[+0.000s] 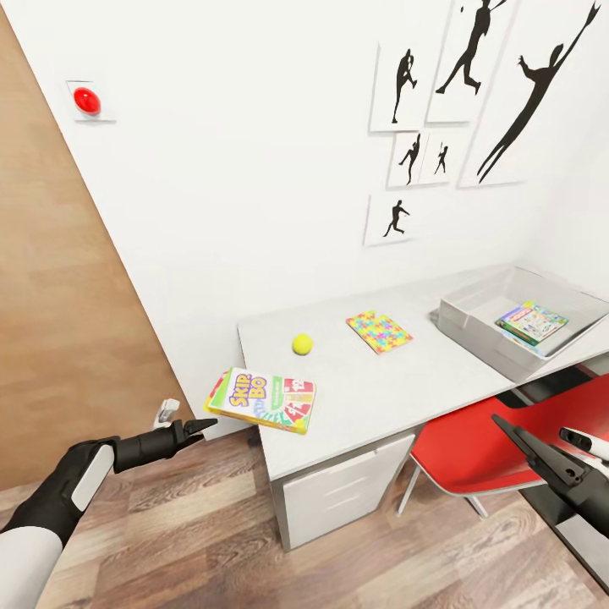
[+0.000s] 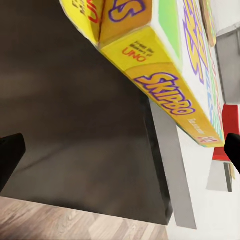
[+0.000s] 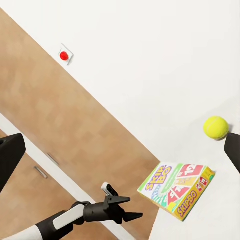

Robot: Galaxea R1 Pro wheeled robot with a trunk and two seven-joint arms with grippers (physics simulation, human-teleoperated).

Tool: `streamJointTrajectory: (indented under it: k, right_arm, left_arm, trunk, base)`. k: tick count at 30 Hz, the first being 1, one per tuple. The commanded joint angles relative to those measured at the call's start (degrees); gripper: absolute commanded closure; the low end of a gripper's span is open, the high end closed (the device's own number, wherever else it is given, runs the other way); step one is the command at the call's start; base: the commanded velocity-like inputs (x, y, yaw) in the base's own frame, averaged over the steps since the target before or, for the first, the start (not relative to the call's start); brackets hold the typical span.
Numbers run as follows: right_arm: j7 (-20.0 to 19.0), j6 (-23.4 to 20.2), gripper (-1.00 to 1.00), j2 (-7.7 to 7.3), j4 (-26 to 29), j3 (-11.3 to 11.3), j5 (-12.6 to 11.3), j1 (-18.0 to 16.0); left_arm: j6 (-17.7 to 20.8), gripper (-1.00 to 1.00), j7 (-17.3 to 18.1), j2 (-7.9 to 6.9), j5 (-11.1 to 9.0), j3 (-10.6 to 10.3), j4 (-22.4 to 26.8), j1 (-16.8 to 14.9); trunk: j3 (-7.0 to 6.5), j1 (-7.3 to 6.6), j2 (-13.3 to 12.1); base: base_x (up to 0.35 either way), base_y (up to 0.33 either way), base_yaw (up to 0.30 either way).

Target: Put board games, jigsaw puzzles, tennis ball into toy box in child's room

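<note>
**Skip-Bo box perched on desk corner as left arm stands off**

Head view: the Skip-Bo board game (image 1: 263, 400) is seen lying flat at the near left corner of the white table (image 1: 397, 372), part of it overhanging the edge. The left gripper (image 1: 203, 426) is held just beside the box's overhanging end, its fingers parted and nothing between them. Farther in, the tennis ball (image 1: 303, 343) and a jigsaw puzzle (image 1: 378, 331) are set apart on the tabletop, and the toy box (image 1: 474, 313) at the far right end already holds a colourful box (image 1: 533, 321). The right gripper (image 1: 541, 452) is raised over a red chair (image 1: 474, 448), unclenched and empty.

Left wrist view: the game's yellow side (image 2: 165, 85) is shown close above and ahead, outside the spread fingertips (image 2: 10, 157).

Right wrist view: the box (image 3: 176, 189) is seen jutting past the table edge, the left gripper (image 3: 131, 208) just short of it and the ball (image 3: 216, 127) beyond.

To be done well, the box should be approached level, the fingers closed across its thin overhanging edge, and a nudge avoided, since the box could be tipped to the floor.
</note>
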State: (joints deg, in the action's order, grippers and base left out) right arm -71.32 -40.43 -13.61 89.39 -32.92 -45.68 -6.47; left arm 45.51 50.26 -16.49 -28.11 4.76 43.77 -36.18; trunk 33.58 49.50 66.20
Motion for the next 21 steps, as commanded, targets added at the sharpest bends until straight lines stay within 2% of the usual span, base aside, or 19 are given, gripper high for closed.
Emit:
streamJointTrajectory:
  k: [1,12,21]
  right_arm:
    - [0.0,-0.4,-1.00,-0.01,0.0,0.0,-0.2,0.0]
    - [0.0,-0.4,-1.00,-0.01,0.0,0.0,-0.2,0.0]
    - [0.0,-0.5,-1.00,-0.01,0.0,0.0,-0.2,0.0]
  left_arm:
    - [0.3,-1.00,0.1,0.02,-0.1,0.1,0.0,0.0]
    - [0.3,-1.00,0.1,0.06,-0.1,0.0,0.0,0.0]
    - [0.3,-1.00,0.1,0.06,-0.1,0.0,0.0,0.0]
  trunk:
    - [0.05,0.00,0.0]
    - [0.05,0.00,0.0]
    - [0.05,0.00,0.0]
  base:
    - [0.000,0.000,0.000]
    - [0.103,0.022,0.000]
    - [0.027,0.004,0.000]
